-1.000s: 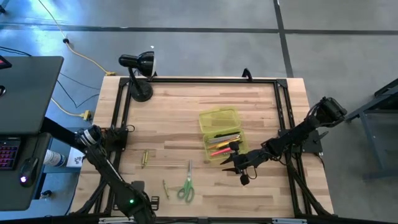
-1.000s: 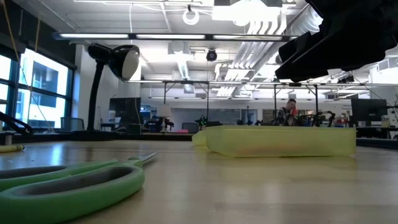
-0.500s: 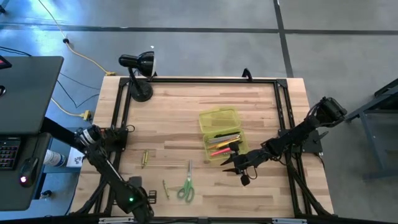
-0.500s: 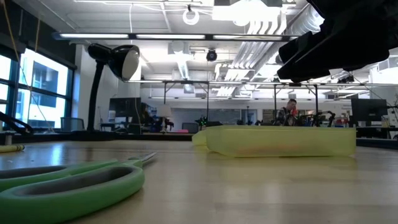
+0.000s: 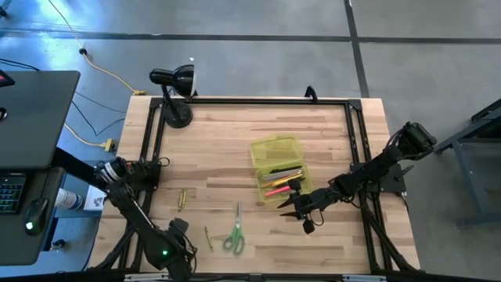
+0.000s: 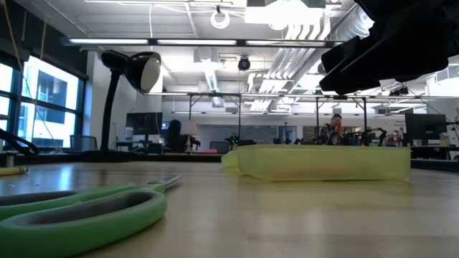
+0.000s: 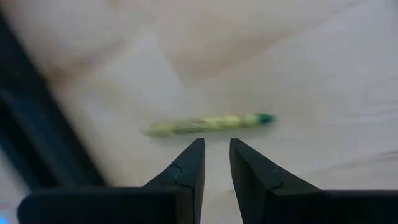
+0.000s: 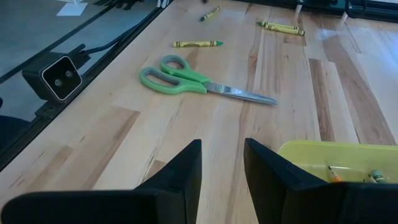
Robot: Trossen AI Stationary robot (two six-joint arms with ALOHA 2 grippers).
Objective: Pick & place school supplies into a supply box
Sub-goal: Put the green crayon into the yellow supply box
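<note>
Evenly and brightly lit from ceiling strips [image 6: 215,41] overhead, with hard white glare around them in the low view and soft sheen across the bench [image 6: 287,215]. Near scissors [image 6: 79,211] out of focus there. Heavily smeared by motion blur at the left wrist, crayon [image 7: 208,124] indistinct. Sharp at the right wrist, only faint shadows

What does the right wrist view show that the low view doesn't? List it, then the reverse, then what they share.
Only the right wrist view: crayons lying on the table, and a small camera at the table edge.

Only the low view: the black desk lamp, and the room behind with a person far off.

Both: the green scissors flat on the table, the yellow box, and the right gripper.
</note>
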